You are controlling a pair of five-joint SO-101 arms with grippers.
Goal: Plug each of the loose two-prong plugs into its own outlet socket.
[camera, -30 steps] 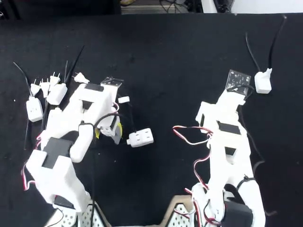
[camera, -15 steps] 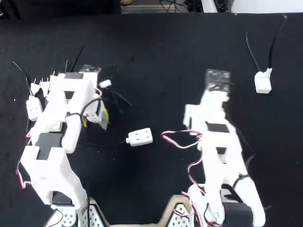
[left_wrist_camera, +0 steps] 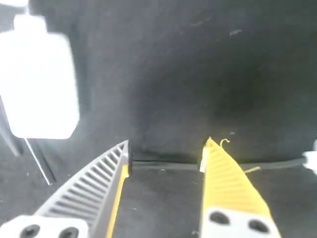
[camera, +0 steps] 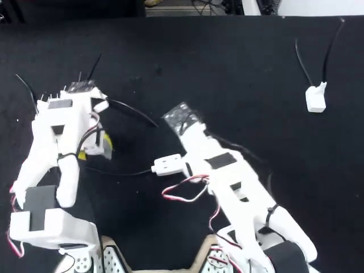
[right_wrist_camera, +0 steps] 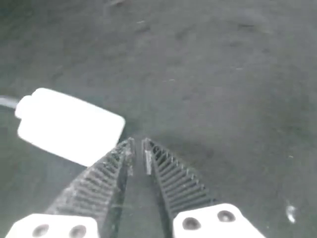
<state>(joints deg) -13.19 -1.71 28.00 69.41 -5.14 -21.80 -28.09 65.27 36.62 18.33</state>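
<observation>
**On the black table: left claw wide, right claw pinched**

Over the table (camera: pixel 187 57) from above, the left arm (camera: pixel 54 136) lies along the left side. The left gripper (camera: pixel 95 149) hangs beneath it, yellow and grey fingers spread, holding nothing. At the arm's far end a few loose plugs (camera: pixel 41 106) peek out, prongs showing, partly hidden by the arm. A black cord (camera: pixel 122 172) runs from under that gripper across to the socket block (camera: pixel 169 164) mid-table, slots facing up. The right arm (camera: pixel 227 176) slants in from the near edge and comes up just beside that block's right end. Far right, well apart from both arms, sits a second white block (camera: pixel 315 98) with thin black cords.

Now the left wrist view: the left gripper (left_wrist_camera: pixel 166 153) is parted wide and empty. The black cord (left_wrist_camera: pixel 163 164) lies on the cloth straight across the gap between the tips. A blurred white box (left_wrist_camera: pixel 39 89) lies off the grey finger's side, apart from it.

Over to the right wrist view: the right gripper (right_wrist_camera: pixel 138 148) has its ribbed fingers drawn to a slim slit with nothing between them. The socket block (right_wrist_camera: pixel 69 126) lies just beside one fingertip; whether they touch, I cannot tell.
</observation>
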